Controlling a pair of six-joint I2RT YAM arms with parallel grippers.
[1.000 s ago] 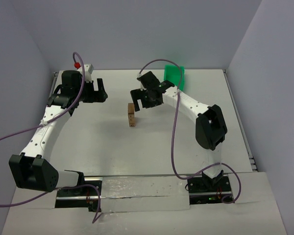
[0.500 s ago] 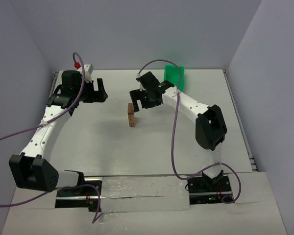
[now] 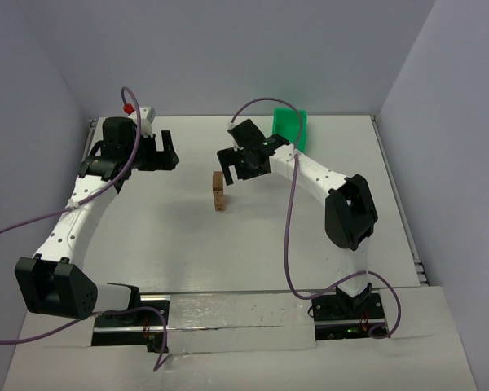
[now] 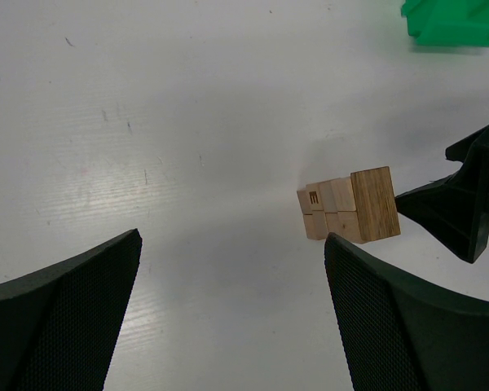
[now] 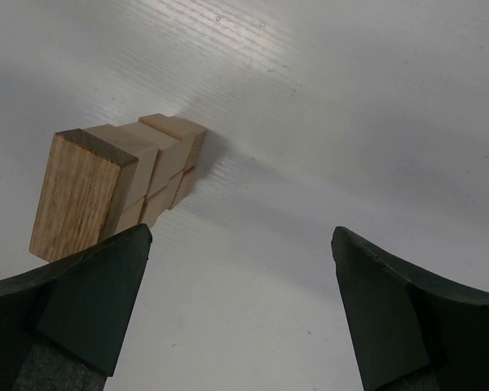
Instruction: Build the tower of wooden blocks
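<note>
Both arms are reaching out over the white surface (image 3: 228,252). The left fingers (image 4: 65,318) are standing spread wide, with nothing between them and only bare surface showing through the gap. The right fingers (image 5: 407,318) are likewise standing spread wide and are gripping nothing. The tower (image 3: 218,192), a narrow column of light-tan wood blocks, two side by side in each layer below the single top block, is standing upright on the surface in the open area between the two sets of fingers. It is sitting well apart from the left fingers, ahead of them and off toward the right-hand finger in the left wrist view. It is sitting just beside the right fingers, ahead of them and toward the left-hand finger in the right wrist view. The top block of the column is showing a darker, streaked grain on its upper face, while the blocks beneath are looking paler, and one lower block is bearing a small dark mark on one side. In the left wrist view, the tip of one right finger is pointing at the top block from close by; whether it is touching the block cannot be told. The lower blocks are appearing slightly out of line with one another, so the column's sides are looking stepped. A green bin (image 3: 292,126) is resting on the surface beyond the right fingers, toward the back wall, well apart from the tower. Purple cables are hanging along both arms.
</note>
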